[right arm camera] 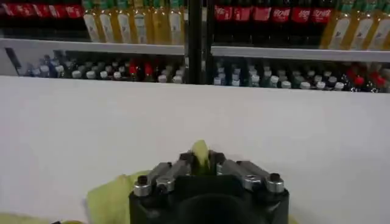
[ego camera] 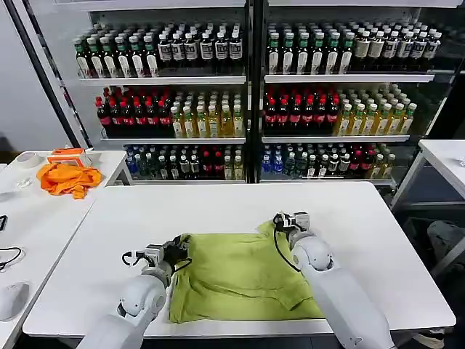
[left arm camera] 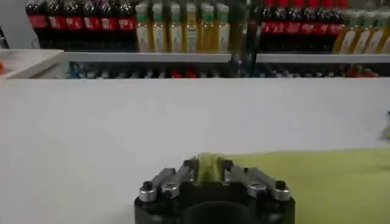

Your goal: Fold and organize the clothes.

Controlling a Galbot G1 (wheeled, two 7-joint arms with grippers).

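On the near middle of the white table (ego camera: 240,200) lies the lime T-shirt (ego camera: 240,280), its far left edge pinched between the closed fingers of the left gripper (ego camera: 176,252), its far right corner bunched and clamped likewise in the right gripper (ego camera: 282,221).

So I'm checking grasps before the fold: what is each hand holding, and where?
Both pinch the T-shirt: left hand its left edge, right hand its far corner.
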